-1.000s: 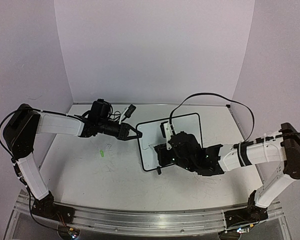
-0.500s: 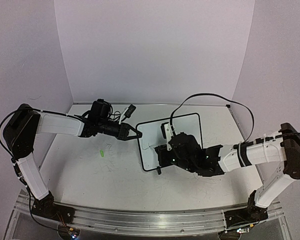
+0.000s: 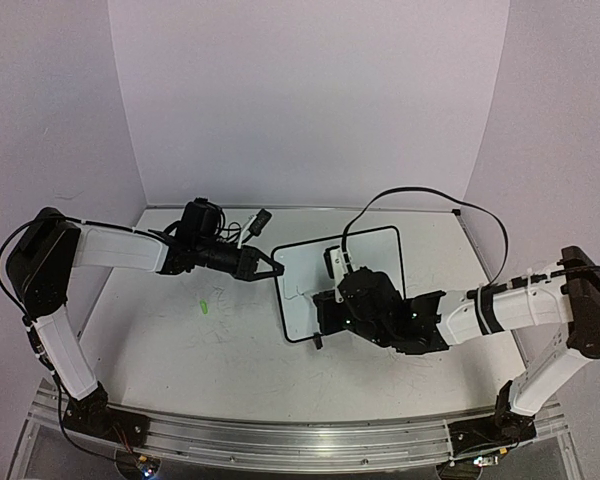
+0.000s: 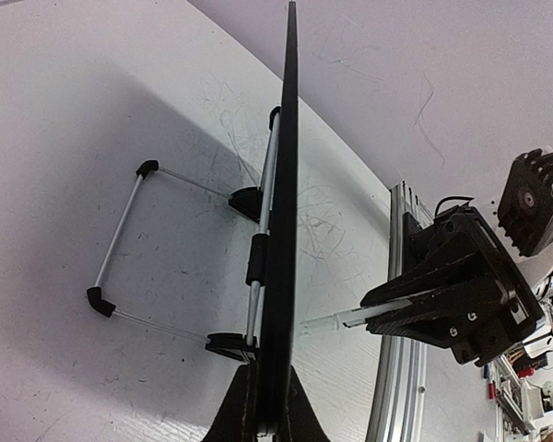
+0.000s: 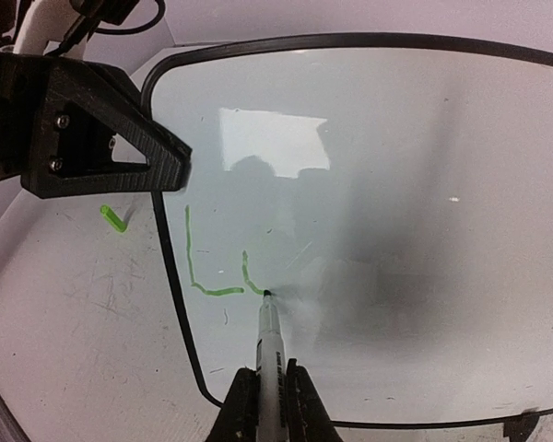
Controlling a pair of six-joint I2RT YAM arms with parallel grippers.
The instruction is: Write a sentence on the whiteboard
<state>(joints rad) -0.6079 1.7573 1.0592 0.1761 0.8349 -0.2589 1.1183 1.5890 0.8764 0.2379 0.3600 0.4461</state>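
Note:
The whiteboard (image 3: 375, 255), black-framed, stands tilted on the table. My left gripper (image 3: 274, 270) is shut on its left edge. In the left wrist view the whiteboard (image 4: 282, 212) is edge-on, clamped in the left gripper (image 4: 265, 416). My right gripper (image 5: 269, 398) is shut on a white marker (image 5: 270, 345). The marker's tip touches the whiteboard (image 5: 396, 184) at the end of a short green stroke (image 5: 249, 274), beside a green L (image 5: 195, 272). From above, the right gripper (image 3: 325, 300) covers the board's lower middle. The marker (image 4: 336, 321) also shows in the left wrist view.
A small green marker cap lies on the scribbled tabletop left of the board. The board's wire stand (image 4: 120, 239) reaches out behind it. A black cable (image 3: 420, 192) loops over the back right. An aluminium rail (image 3: 280, 440) runs along the near edge.
My right gripper has edged slightly to the right across the board with the marker. The left arm and the board have not moved.

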